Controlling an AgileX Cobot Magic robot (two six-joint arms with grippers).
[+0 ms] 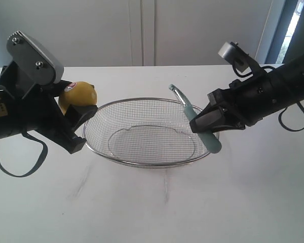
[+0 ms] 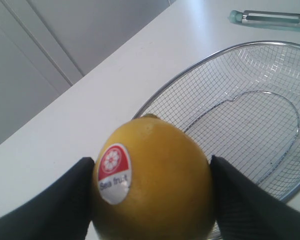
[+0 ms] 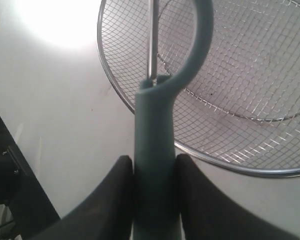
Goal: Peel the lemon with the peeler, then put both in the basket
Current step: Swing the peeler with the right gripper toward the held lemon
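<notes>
Lemon [image 2: 155,180]: held clear of the table [image 1: 142,212] by the left gripper [image 1: 77,101], just beside the left rim of the basket [image 1: 142,164] in the exterior view and not inside it.
Lemon skin: yellow and unbroken on every side that shows, with a round red-and-white sticker [image 2: 113,172] in place. No bare patch or cut strip is visible, and the far side is hidden.
Left gripper state: spread wide, its two dark fingers [image 2: 60,205] pressed against the lemon's flanks, so it is clamped on the fruit.
Peeler [image 3: 155,115]: carried by the right gripper [image 1: 195,124] above the basket's right rim. The metal loop head points up and towards the lemon, and the handle end hangs below the grip.
Right gripper state: drawn narrow, with both fingers tight on the teal handle.
Blade and fruit: well apart, with the basket lying between them and no contact.
Basket contents: nothing, only bare wire mesh. It sits on the white table between the two arms.
Peel scraps: none to be seen on the table or in the mesh.
Done so far: by my reading, only the pick-up, with each arm holding its own item and both raised.
Left to do: bring the blade to the lemon, take the skin off, then set the lemon and the peeler down in the basket.
Progress: early, I judge, since peeling has not begun on any surface these views show.
</notes>
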